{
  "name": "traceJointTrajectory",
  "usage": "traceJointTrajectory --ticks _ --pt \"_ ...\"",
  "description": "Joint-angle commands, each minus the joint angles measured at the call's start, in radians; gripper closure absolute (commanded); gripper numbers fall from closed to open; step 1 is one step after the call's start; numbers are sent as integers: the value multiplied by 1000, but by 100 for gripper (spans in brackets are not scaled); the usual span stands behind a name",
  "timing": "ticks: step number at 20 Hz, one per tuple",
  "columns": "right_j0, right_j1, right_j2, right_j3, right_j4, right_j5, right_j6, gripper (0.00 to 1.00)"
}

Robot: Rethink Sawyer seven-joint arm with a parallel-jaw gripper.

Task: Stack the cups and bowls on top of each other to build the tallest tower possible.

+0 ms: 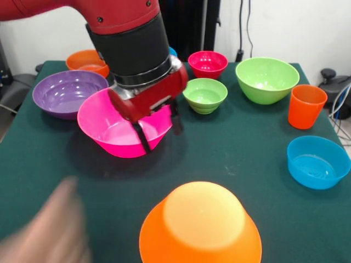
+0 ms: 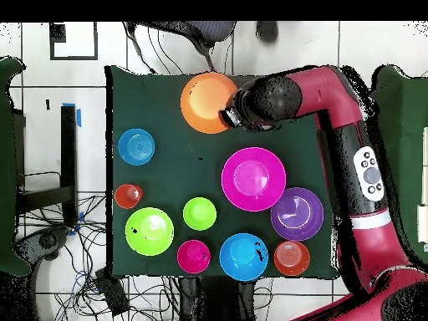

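My gripper (image 1: 160,139) is open and empty. It hangs above the table between the large pink bowl (image 1: 118,131) and the large orange bowl (image 1: 200,227), which lies upside down at the near edge. One finger (image 1: 143,138) shows in front of the pink bowl's rim. In the overhead view the gripper's head (image 2: 238,109) sits beside the orange bowl (image 2: 209,102), apart from the pink bowl (image 2: 253,178). The orange cup (image 1: 306,106) stands upright at the right.
Upright and single on the green cloth: purple bowl (image 1: 68,93), small orange bowl (image 1: 88,61), small red bowl (image 1: 208,63), small green bowl (image 1: 204,95), medium green bowl (image 1: 267,79), blue bowl (image 1: 318,161), second blue bowl (image 2: 243,256). A blurred hand (image 1: 46,235) is at the near left.
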State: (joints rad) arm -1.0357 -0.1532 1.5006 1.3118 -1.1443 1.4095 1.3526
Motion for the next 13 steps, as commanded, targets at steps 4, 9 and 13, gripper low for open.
traceJointTrajectory --ticks 4,9,13 --pt "46 -39 -211 -58 100 -43 -126 0" --pt "62 -52 -254 -65 138 -72 -124 0" --pt "90 -59 -285 -89 165 -91 -132 0"
